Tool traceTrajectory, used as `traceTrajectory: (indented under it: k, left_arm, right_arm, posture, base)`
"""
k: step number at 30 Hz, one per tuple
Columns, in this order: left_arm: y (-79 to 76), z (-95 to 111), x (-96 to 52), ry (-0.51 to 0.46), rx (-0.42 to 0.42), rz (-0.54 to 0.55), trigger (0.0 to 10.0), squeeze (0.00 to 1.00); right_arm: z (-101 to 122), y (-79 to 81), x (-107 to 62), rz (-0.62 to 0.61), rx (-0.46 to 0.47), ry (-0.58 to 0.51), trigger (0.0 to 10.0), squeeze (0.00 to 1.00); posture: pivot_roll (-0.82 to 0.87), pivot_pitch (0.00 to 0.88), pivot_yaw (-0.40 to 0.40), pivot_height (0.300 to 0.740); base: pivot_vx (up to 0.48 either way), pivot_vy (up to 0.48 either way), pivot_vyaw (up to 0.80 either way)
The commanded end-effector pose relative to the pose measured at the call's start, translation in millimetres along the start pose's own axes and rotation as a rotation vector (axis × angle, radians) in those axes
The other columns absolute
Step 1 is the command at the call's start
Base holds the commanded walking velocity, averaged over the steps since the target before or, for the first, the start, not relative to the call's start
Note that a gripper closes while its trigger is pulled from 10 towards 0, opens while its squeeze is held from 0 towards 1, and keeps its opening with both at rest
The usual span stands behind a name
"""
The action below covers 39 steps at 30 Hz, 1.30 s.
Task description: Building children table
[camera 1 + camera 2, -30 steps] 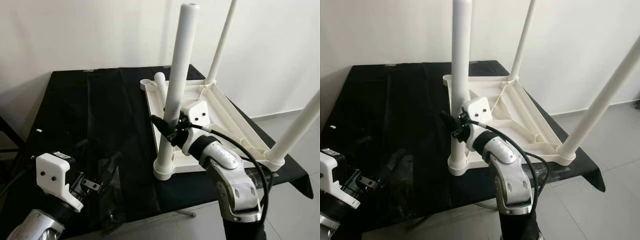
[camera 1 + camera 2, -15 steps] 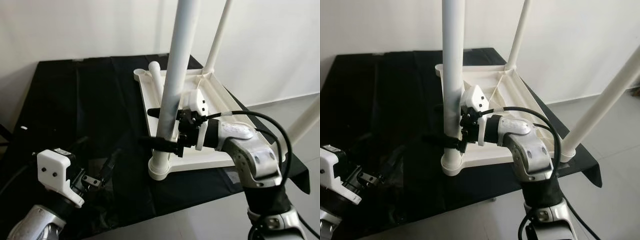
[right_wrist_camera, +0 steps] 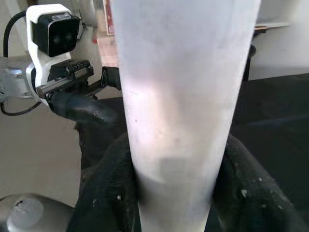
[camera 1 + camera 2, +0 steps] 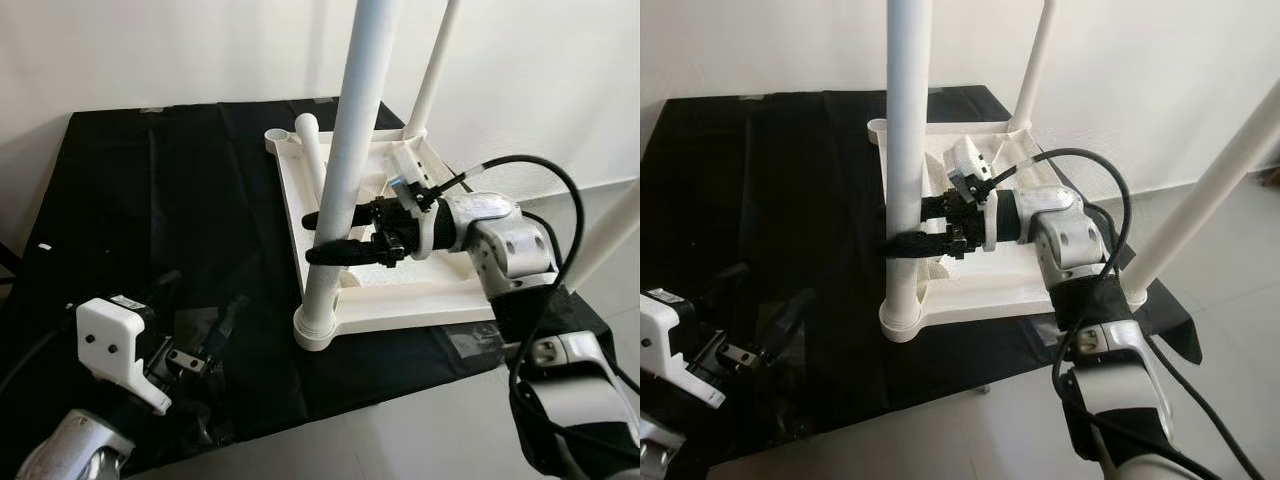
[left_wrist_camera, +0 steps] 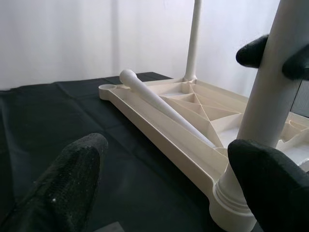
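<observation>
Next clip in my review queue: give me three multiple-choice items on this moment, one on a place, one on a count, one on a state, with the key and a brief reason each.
1. Where does the loose leg lie?
A. On the floor
B. Inside the upturned tabletop
C. In the left gripper

2. How many legs stand upright in the tabletop's corners?
A. One
B. Two
C. Three

3. What is the right gripper doing?
A. Closed around the near leg
B. Hanging open over the cloth
C. Holding the loose leg

Key: 1 B, the loose leg rests slanted within the tabletop's frame near the far left corner. 2 C, the near leg, a far leg and a right leg stand in sockets. 3 A, its fingers wrap the near leg on both sides, while the left gripper is open above the black cloth.
</observation>
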<state>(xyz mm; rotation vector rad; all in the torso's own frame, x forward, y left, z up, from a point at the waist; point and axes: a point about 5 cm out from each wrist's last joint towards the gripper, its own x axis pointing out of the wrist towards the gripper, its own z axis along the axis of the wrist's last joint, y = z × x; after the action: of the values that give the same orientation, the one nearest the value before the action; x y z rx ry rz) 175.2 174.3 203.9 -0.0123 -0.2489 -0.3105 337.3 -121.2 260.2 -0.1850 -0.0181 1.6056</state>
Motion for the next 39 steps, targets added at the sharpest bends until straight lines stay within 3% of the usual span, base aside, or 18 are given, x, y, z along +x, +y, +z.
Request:
traceTrajectory:
  k: [1,6,7,8,10,11,13,15,16,19,24,25,29,30,35,37,38,39]
  left_arm:
    - [-2.4,-1,-1.2,0.007,-0.008,-0.008,10.0,0.0]
    - [-1.6,0,-1.5,0.007,-0.007,-0.009,10.0,0.0]
    - [-1.3,0,-1.6,0.006,-0.007,-0.009,10.0,0.0]
    - [-0.7,0,-1.7,0.005,-0.005,-0.009,10.0,0.0]
    - [-0.7,0,-1.7,0.005,-0.005,-0.009,10.0,0.0]
    - [0.6,1,-1.9,0.005,-0.003,-0.008,10.0,0.0]
    - [2.8,1,-0.9,0.003,0.002,-0.003,10.0,0.0]
    - [2.8,1,-0.9,0.003,0.002,-0.003,10.0,0.0]
    - [3.7,0,0.1,0.003,0.003,-0.004,10.0,0.0]
    - [4.2,-1,2.9,0.002,-0.001,-0.013,10.0,0.0]
    - [3.7,-1,3.2,-0.005,-0.002,-0.009,10.0,0.0]
    - [4.0,-1,3.4,-0.007,0.001,-0.003,10.0,0.0]
    - [4.6,-1,4.0,-0.009,0.004,0.001,10.0,0.0]
    - [4.7,-1,4.2,-0.008,0.002,-0.001,10.0,0.0]
    - [4.3,0,4.4,-0.007,-0.003,-0.008,10.0,0.0]
    - [3.0,0,5.1,-0.007,-0.004,-0.011,10.0,0.0]
    - [3.0,0,5.1,-0.007,-0.004,-0.011,10.0,0.0]
    - [2.2,0,5.2,-0.007,-0.004,-0.011,10.0,0.0]
  right_arm:
    - [-1,2.6,-3.1,0.044,0.004,-0.004,0.0,0.0]
    - [-10,9.7,-8.1,-0.003,0.018,-0.017,0.0,0.0]
    - [-16,10.7,-6.6,-0.079,0.016,-0.025,0.0,0.0]
    - [-27,9.5,5.0,-0.283,0.04,-0.031,0.0,0.0]
    - [-27,9.5,5.0,-0.283,0.04,-0.031,0.0,0.0]
    - [-40,3.1,15.2,-0.588,0.057,-0.017,0.0,0.0]
    - [-71,35.3,27.2,-0.998,0.172,0.055,0.0,0.0]
    - [-71,35.3,27.2,-0.998,0.172,0.055,0.0,0.0]
    - [-75,48.9,33.7,-1.042,0.183,0.086,0.0,0.0]
    - [-71,49.7,38.6,-1.043,0.121,0.107,0.0,0.0]
    - [-67,44.4,45.1,-1.021,0.127,0.113,0.0,0.0]
    - [-65,44.7,49.5,-0.978,0.142,0.114,10.0,0.0]
    - [-58,43.5,52.6,-0.937,0.158,0.082,10.0,0.0]
    - [-51,40.1,53.9,-0.9,0.159,0.055,10.0,1.0]
    - [-22,32.7,61.9,-0.741,0.115,-0.076,10.0,1.0]
    - [9,37.2,70.5,-0.497,0.024,-0.172,10.0,1.0]
    - [9,37.2,70.5,-0.497,0.024,-0.172,10.0,1.0]
    - [16,41.2,70.8,-0.367,-0.02,-0.168,10.0,0.53]
  posture:
    - [-0.07,0.091,-0.093,0.74]
    - [-0.08,0.097,-0.099,0.74]
    - [-0.09,0.098,-0.102,0.74]
    - [-0.09,0.099,-0.111,0.74]
    - [-0.09,0.099,-0.111,0.74]
    - [-0.09,0.1,-0.109,0.74]
    - [-0.11,0.108,-0.097,0.74]
    - [-0.11,0.108,-0.097,0.74]
    - [-0.11,0.102,-0.095,0.74]
    - [-0.11,0.093,-0.098,0.74]
    - [-0.11,0.089,-0.111,0.74]
    - [-0.11,0.09,-0.11,0.74]
    - [-0.11,0.089,-0.109,0.74]
    - [-0.11,0.09,-0.105,0.74]
    - [-0.12,0.091,-0.105,0.74]
    - [-0.11,0.093,-0.106,0.74]
    - [-0.11,0.093,-0.106,0.74]
    - [-0.1,0.096,-0.109,0.74]
  base:
    - [0.0,0.0,0.0]
    - [0.0,0.0,0.0]
    - [0.0,0.0,0.0]
    - [0.0,0.0,0.0]
    - [0.0,0.0,0.0]
    - [0.0,0.0,0.0]
    - [0.0,0.0,0.0]
    - [0.0,0.0,0.0]
    - [0.0,0.0,0.0]
    - [0.0,0.0,0.0]
    - [0.0,0.0,0.0]
    - [0.0,0.0,0.0]
    - [0.0,0.0,0.0]
    - [0.0,0.0,0.0]
    - [0.0,0.0,0.0]
    - [0.0,0.0,0.0]
    - [0.0,0.0,0.0]
    - [0.0,0.0,0.0]
